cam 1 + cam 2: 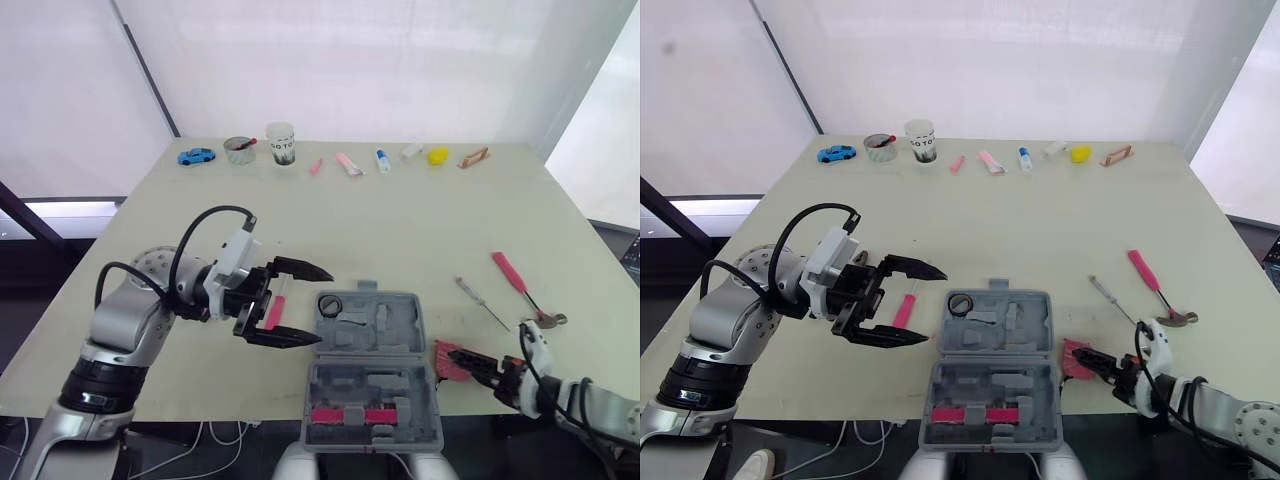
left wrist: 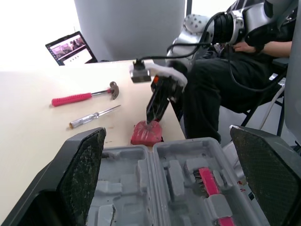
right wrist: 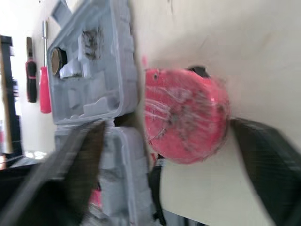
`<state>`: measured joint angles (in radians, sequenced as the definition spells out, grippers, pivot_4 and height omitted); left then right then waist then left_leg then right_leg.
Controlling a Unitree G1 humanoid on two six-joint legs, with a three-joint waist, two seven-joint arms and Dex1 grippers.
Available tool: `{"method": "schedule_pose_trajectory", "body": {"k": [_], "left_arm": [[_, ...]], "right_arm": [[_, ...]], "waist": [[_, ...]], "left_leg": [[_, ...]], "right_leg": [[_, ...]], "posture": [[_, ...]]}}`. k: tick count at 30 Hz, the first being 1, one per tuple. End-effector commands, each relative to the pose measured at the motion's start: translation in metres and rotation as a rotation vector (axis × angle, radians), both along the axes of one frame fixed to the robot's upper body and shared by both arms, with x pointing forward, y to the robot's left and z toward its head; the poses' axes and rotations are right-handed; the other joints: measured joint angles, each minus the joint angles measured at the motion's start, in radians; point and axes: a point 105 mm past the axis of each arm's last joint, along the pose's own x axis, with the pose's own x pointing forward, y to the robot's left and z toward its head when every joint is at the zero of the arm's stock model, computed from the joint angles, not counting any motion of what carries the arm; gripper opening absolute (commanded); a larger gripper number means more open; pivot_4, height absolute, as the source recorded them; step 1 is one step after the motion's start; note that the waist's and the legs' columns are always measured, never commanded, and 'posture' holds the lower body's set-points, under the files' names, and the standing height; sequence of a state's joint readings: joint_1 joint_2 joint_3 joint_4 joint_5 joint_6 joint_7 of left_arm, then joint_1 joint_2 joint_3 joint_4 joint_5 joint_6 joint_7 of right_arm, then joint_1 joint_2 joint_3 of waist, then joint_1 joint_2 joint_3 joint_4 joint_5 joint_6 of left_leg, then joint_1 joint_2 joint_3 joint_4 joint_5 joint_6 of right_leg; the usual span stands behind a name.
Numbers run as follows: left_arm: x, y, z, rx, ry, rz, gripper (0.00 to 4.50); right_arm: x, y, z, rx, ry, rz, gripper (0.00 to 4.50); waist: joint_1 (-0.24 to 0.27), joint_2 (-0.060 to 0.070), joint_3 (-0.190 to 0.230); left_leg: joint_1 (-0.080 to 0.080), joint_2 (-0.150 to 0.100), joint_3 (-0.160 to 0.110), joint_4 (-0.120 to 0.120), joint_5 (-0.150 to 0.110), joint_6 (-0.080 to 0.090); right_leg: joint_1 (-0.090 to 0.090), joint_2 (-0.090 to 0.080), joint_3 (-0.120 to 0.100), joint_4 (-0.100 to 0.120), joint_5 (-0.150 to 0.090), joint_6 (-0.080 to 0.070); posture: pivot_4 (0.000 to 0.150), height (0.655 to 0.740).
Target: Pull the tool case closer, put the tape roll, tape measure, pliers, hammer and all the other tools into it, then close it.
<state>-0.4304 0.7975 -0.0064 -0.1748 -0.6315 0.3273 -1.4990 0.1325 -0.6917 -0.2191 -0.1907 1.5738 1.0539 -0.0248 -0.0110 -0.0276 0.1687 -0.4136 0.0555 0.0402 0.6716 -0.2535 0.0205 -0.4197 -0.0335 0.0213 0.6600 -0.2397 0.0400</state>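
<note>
The grey tool case (image 1: 372, 372) lies open at the table's near edge. A tape roll (image 1: 328, 303) sits in its far half and a pink item (image 1: 350, 415) in its near half. My left gripper (image 1: 325, 308) hovers open just left of the case, above a pink-handled tool (image 1: 275, 306) on the table. The pink tape measure (image 3: 183, 117) lies right of the case. My right gripper (image 1: 468, 362) is open, one finger on each side of it. A pink-handled hammer (image 1: 520, 284) and a screwdriver (image 1: 482, 302) lie farther right.
Along the table's far edge stand a blue toy car (image 1: 196, 156), two cups (image 1: 280, 142) and several small items. In the left wrist view a seated person (image 2: 221, 89) is beyond the table's near edge and a laptop (image 2: 70, 47) at the far side.
</note>
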Motion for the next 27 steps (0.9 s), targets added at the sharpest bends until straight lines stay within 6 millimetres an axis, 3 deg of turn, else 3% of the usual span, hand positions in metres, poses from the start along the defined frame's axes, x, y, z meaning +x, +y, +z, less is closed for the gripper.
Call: {"method": "schedule_pose_trajectory", "body": {"k": [1,6,12,20,27], "left_arm": [[-0.002,0.002,0.006,-0.007,-0.037,-0.005,4.5],[-0.006,0.005,0.007,-0.017,-0.06,-0.025,4.5],[-0.008,0.01,0.006,-0.007,-0.068,-0.03,4.5],[-0.007,0.016,0.003,0.004,-0.077,-0.015,4.5],[-0.006,0.017,0.003,0.009,-0.091,-0.016,4.5]], "right_arm": [[-0.007,-0.009,0.007,-0.128,-0.061,0.071,4.49],[-0.009,-0.024,0.021,-0.338,-0.248,0.21,4.49],[-0.002,-0.011,0.039,-0.446,-0.482,0.434,4.49],[0.005,0.001,0.03,-0.598,-0.802,0.82,4.49],[0.023,0.006,0.007,-0.646,-0.842,1.036,4.49]], "waist": [[0.0,0.0,0.0],[-0.001,0.0,0.0],[-0.002,0.0,0.0],[0.003,0.0,0.0],[-0.002,0.0,0.0]], "left_leg": [[0.0,0.0,0.0,0.0,0.0,0.0],[0.0,0.0,0.0,0.0,0.0,0.0],[0.001,0.0,0.0,0.0,0.0,0.0],[0.0,0.0,0.0,0.001,0.0,0.0],[0.001,0.0,0.001,0.003,0.0,0.0]], "right_leg": [[0.0,0.0,0.0,0.0,0.0,0.0],[0.0,0.0,0.0,0.0,0.0,0.001],[0.0,0.001,0.0,0.0,-0.002,0.003],[0.0,0.0,0.0,0.0,-0.001,0.001],[0.0,0.001,0.0,0.002,0.0,0.0]], "posture": [[0.15,0.74],[0.15,0.74],[0.15,0.74],[0.15,0.74],[0.15,0.74]]}}
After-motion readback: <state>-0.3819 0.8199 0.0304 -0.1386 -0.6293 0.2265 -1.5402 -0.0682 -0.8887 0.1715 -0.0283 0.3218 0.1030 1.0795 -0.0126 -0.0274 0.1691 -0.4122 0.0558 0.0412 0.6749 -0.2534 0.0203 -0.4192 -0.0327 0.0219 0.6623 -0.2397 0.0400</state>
